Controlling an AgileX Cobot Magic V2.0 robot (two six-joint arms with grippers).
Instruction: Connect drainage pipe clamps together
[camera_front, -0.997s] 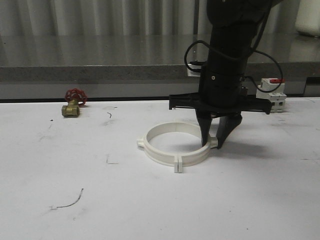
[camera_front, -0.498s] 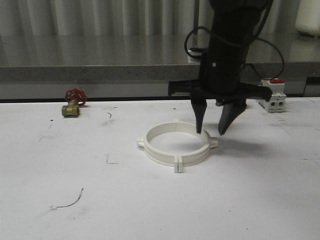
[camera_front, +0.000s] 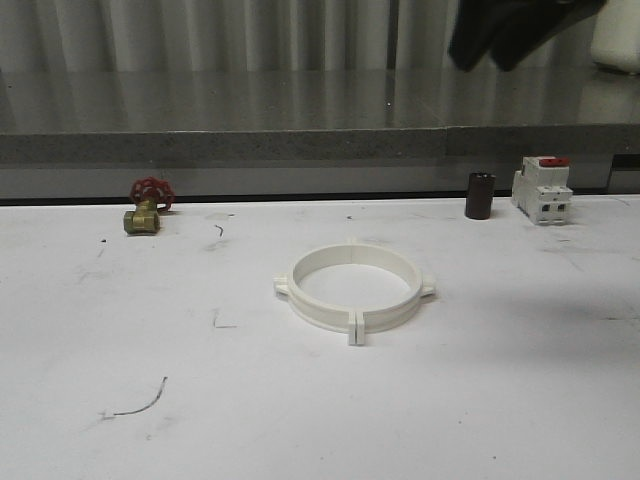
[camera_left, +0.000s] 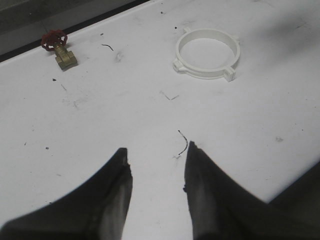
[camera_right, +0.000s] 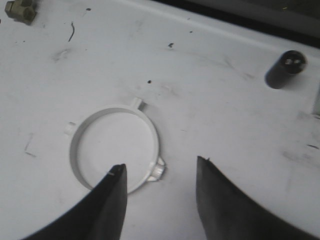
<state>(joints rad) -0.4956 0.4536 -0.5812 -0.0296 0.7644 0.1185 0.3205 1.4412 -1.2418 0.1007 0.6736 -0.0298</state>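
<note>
Above clamps (camera_right: 114, 148), right gripper (camera_right: 160, 172) agape, empty

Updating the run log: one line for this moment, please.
clamps: joined ring, flat on table | left claw: open, empty | right claw: open, above ring

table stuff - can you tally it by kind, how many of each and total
drainage pipe clamps, white halves joined into one ring: 2
brass valve with red handwheel: 1
dark cylinder: 1
white breaker with red top: 1
Total: 5
</note>
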